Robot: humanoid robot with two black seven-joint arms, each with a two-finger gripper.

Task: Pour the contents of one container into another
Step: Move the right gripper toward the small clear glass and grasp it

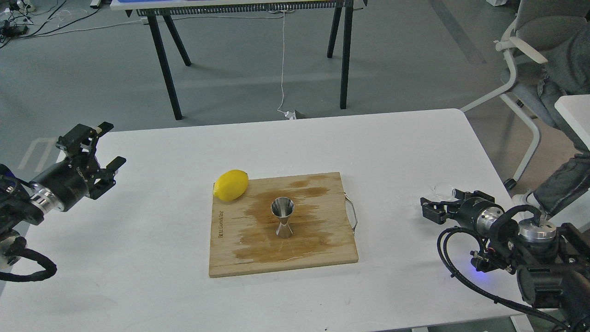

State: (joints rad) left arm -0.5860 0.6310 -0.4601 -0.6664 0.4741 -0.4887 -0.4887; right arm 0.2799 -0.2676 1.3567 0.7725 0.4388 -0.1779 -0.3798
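The small clear glass cup [443, 188] stands on the white table [396, 147] near its right edge. My right gripper [443, 203] is low over the table right beside the cup, open, its fingers spread on either side of the cup's near flank; I cannot tell whether they touch the glass. The steel jigger [282, 216] stands upright in the middle of the wooden cutting board [230, 258], on a dark wet patch. My left gripper [109, 144] hovers open and empty over the table's far left, well away from both.
A yellow lemon [232, 185] rests at the board's back left corner. The board has a metal handle [352, 213] on its right side. A chair [525, 50] and a seated person's legs [562, 180] are off the table's right edge.
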